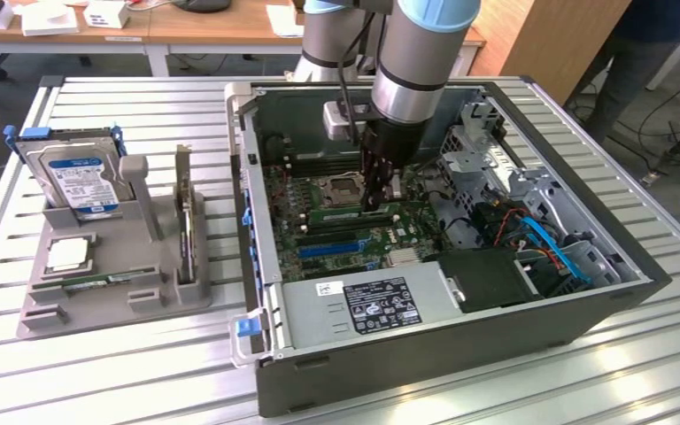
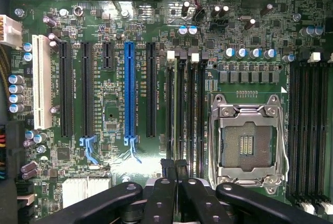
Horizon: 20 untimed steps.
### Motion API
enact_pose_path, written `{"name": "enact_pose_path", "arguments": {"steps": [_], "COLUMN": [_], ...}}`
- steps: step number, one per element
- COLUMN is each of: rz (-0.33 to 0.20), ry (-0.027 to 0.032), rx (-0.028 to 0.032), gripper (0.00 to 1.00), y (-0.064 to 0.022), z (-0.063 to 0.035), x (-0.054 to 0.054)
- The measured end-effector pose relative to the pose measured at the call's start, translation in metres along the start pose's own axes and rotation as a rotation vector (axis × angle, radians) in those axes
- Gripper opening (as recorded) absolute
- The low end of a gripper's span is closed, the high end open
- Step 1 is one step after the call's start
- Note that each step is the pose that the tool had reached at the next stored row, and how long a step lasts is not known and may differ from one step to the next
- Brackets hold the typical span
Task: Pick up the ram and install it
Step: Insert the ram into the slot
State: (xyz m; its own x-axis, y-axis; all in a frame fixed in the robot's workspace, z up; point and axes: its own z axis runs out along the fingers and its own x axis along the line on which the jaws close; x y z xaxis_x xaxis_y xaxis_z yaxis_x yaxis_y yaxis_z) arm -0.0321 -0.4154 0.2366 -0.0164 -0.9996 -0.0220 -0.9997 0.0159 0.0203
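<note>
Another ram stick (image 1: 183, 221) stands on edge in the grey holder (image 1: 110, 303), well apart from your gripper (image 2: 174, 165). Fingers pressed together, a green ram stick pinched between them, low over the memory slots (image 2: 187, 109) by the CPU socket (image 2: 247, 141). Reads as seating; you'll need a square, straight-down push.

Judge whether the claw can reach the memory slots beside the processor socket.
Probably yes: the claw hangs right over the memory slots, the case lies open, and no cable crosses them.

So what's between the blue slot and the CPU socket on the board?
Wrist view: from the blue slot, one black expansion slot, then a bank of black memory slots before the CPU socket.
</note>
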Motion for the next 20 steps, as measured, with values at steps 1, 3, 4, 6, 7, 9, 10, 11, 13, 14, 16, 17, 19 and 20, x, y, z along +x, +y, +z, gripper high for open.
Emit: {"name": "enact_pose_path", "arguments": {"steps": [1,3,4,6,7,9,10,11,13,14,16,17,19,20], "rz": [0.0,0.0,0.0,0.0,0.0,0.0,0.0,0.0,0.0,0.0,0.0,0.0,0.0,0.0], "ry": [-0.0001,-0.0003,-0.0005,-0.0004,-0.0005,-0.0005,-0.0006,-0.0006,-0.0003,-0.0002,-0.0004,-0.0007,-0.0005,-0.0003], "rx": [0.0,0.0001,0.0002,0.0001,0.0,0.0001,0.0001,0.0001,0.0,0.0,0.0,0.0001,0.0,0.0], "gripper": [0.11,0.11,0.11,0.11,0.11,0.11,0.11,0.11,0.11,0.11,0.11,0.11,0.11,0.11], "y": [0.0,0.0,-0.0001,-0.0001,0.0,0.0,-0.0001,0.0,0.0,0.0,-0.0001,-0.0001,-0.0001,-0.0001], "z": [0.0,0.0001,0.0002,0.0001,0.0001,0.0001,0.0001,0.0003,0.0009,0.0009,0.0012,0.0016,0.0023,0.0023], "x": [0.0,0.0,0.0003,0.0009,0.0011,0.0011,0.0011,0.0012,0.0013,0.0013,0.0012,0.0012,0.0013,0.0013]}}
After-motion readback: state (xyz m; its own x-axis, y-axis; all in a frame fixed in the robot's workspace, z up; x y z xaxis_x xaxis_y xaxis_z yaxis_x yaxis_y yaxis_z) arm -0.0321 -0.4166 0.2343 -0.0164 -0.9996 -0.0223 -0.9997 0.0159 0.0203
